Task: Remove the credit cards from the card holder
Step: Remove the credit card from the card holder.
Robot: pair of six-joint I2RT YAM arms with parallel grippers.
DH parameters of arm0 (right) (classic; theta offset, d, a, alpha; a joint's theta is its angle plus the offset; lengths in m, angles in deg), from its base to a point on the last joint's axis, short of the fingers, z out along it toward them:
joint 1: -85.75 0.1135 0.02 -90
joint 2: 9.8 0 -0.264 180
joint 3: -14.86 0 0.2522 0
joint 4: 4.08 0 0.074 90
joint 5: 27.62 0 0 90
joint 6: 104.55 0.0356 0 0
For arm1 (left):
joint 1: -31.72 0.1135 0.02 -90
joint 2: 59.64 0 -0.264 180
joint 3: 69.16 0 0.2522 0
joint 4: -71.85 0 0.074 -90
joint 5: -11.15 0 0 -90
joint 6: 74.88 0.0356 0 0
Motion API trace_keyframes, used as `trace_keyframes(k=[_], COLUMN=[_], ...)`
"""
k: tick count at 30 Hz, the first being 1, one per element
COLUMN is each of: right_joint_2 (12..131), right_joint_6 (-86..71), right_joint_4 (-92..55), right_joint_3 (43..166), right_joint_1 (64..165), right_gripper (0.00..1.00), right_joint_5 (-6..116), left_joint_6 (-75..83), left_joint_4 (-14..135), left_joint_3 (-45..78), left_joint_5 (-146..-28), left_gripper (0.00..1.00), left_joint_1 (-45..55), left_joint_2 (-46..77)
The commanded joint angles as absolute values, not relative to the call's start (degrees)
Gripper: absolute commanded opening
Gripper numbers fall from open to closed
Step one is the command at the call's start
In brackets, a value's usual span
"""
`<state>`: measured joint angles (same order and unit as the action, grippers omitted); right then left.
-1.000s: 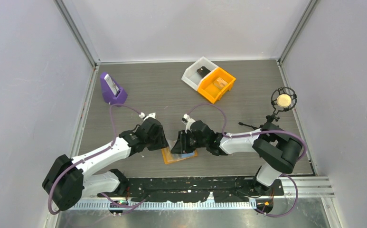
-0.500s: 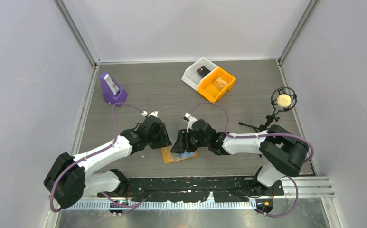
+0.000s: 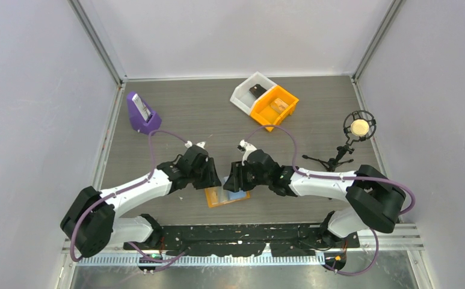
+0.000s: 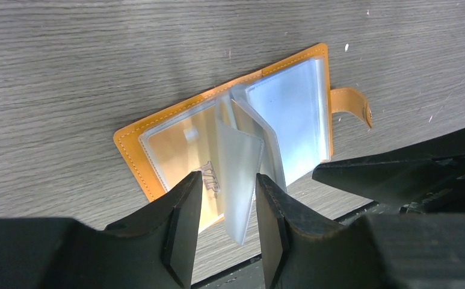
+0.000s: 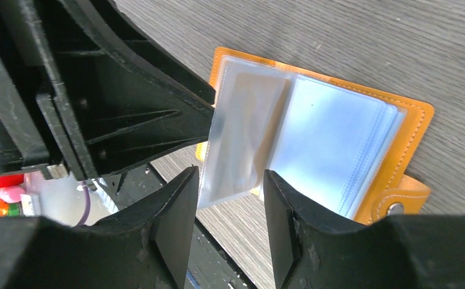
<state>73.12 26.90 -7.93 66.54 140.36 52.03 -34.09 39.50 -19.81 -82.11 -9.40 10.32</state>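
Observation:
The orange card holder (image 3: pixel 216 199) lies open like a book near the table's front edge. Its clear sleeves fan out (image 4: pixel 290 114), and its strap with the stud (image 5: pixel 392 208) points right. A gold card (image 4: pixel 181 150) with raised letters sits in the left pocket. One silvery sleeve (image 4: pixel 239 162) stands up from the spine. My left gripper (image 4: pixel 228 180) is open, its fingers either side of this sleeve with gaps showing. My right gripper (image 5: pixel 231 177) is open too, facing it from the other side, the sleeve's edge (image 5: pixel 236 138) beside its left finger. In the top view both grippers (image 3: pixel 213 180) (image 3: pixel 231 180) meet over the holder.
A white bin (image 3: pixel 248 90) and an orange bin (image 3: pixel 275 107) stand joined at the back. A purple stand (image 3: pixel 141 114) is at the back left, a microphone on a small tripod (image 3: pixel 358 127) at the right. A black rail (image 3: pixel 248 232) runs just in front of the holder's near edge.
My right gripper's jaws have widened from a narrower gap. Both grippers have shifted slightly to the right over the holder, and the right arm's elbow has swung outward.

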Motion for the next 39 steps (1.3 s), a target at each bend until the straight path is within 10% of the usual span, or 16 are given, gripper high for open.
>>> trace_keyframes(k=[1,17,39], right_joint_2=[70.78,70.34,66.63], right_joint_6=[24.65,22.35,19.95], right_joint_4=[-10.51,-14.02,-15.25], right_joint_3=[68.35,70.40,69.83], right_joint_1=[140.09,140.15,139.80], right_gripper=[0.50,0.56,0.31], right_joint_5=[54.87,56.12,59.55], left_joint_6=[-33.24,-32.62,-38.76], left_joint_4=[42.56,43.11,42.36], left_joint_3=[-17.43,-16.75,-20.86], left_joint_5=[-84.04,-86.18,-81.10], left_gripper=[0.40,0.41,0.40], left_joint_1=[-9.26,-9.85,-9.87], left_joint_2=[10.49,12.10,-2.80])
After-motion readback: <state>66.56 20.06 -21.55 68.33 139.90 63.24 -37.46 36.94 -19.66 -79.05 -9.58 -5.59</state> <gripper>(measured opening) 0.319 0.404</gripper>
